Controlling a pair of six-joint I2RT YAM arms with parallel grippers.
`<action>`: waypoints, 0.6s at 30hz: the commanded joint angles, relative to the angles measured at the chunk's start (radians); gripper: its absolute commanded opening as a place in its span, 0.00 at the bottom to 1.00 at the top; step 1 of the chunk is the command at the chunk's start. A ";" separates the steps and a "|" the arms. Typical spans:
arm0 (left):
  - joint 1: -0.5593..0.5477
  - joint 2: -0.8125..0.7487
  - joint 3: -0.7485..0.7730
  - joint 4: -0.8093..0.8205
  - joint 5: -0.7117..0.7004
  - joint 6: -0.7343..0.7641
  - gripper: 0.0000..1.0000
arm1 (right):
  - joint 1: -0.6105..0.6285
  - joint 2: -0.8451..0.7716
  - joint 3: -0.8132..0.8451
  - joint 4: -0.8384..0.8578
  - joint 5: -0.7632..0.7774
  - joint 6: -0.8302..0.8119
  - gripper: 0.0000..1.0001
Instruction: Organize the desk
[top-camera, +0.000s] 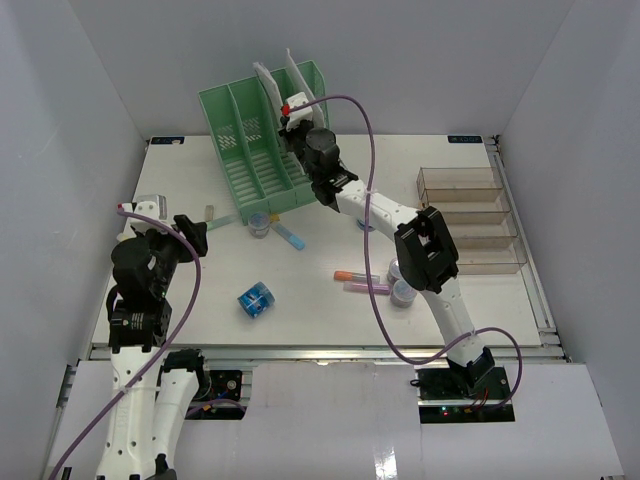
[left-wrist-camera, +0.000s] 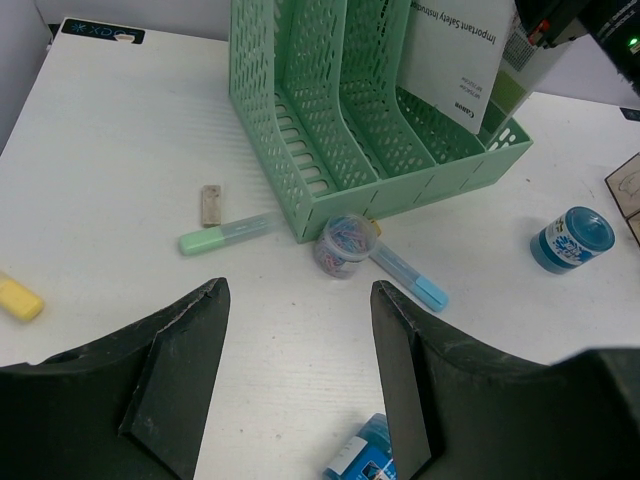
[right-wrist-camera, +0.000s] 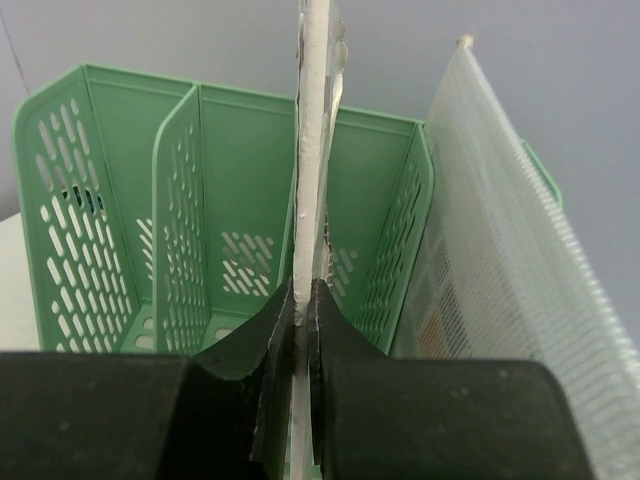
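Hovering open above the desk (left-wrist-camera: 120, 150) are the left fingers (left-wrist-camera: 180, 370); the right fingers (right-wrist-camera: 275, 335) are pinching a white booklet (right-wrist-camera: 312, 150) upright in the green rack (right-wrist-camera: 240, 200).

File rack (top-camera: 262, 140) sits far-centre on the desk (top-camera: 190, 300), booklet (left-wrist-camera: 455, 50) in its right slot, clip jar (top-camera: 259, 222) and pen (top-camera: 291, 236) just near it, compartment tray (top-camera: 470, 220) at the right edge, blue tub (top-camera: 256, 299) near-left, two markers (top-camera: 352, 276) near-centre.

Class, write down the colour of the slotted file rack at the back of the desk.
The file rack is light green, clearest in the left wrist view.
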 joint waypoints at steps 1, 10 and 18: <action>-0.001 0.012 0.000 0.000 -0.009 0.008 0.69 | -0.011 -0.006 0.015 0.199 -0.006 0.024 0.08; -0.003 0.028 0.010 0.000 -0.014 0.008 0.69 | -0.029 0.051 -0.012 0.282 -0.039 0.087 0.08; -0.001 0.038 0.004 0.007 -0.009 -0.003 0.69 | -0.034 0.046 -0.141 0.438 -0.072 0.092 0.09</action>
